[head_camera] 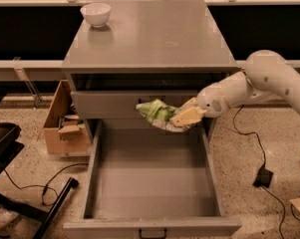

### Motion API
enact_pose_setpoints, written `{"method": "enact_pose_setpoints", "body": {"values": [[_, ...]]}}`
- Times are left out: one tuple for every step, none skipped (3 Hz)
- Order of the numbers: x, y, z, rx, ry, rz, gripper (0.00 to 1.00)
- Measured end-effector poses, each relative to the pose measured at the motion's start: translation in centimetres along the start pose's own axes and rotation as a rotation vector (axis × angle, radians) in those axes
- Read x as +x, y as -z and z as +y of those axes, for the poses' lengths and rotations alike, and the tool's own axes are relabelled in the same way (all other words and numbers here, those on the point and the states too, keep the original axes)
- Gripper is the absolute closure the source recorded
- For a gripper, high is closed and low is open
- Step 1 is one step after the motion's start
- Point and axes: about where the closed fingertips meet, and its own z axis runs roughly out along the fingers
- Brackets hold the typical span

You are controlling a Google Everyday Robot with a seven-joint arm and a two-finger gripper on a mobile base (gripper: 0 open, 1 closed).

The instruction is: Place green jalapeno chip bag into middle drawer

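The green jalapeno chip bag [157,112] is a crumpled light-green foil bag held in the air over the back of the open middle drawer [152,178], in front of the shallower closed drawer. My gripper [185,117] reaches in from the right on a white arm and is shut on the bag's right end. The middle drawer is pulled fully out, a deep grey tray with a black front handle [153,233]. Its floor shows nothing in it.
A white bowl [95,14] stands at the back left of the grey cabinet top [154,39]. A cardboard box [65,126] sits on the floor left of the cabinet. Black chair legs and cables lie at the lower left, a cable and plug at the right.
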Motion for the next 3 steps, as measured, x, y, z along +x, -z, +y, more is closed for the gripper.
{"method": "enact_pose_setpoints", "body": {"values": [[0.2,-0.9,0.1,-0.015,-0.021,0.019,1.00],[0.3,-1.9,-0.6,-0.030,-0.024,0.019,1.00],[4.0,-6.2,-2.5,-0.040,-0.073,0.051,1.00]]}}
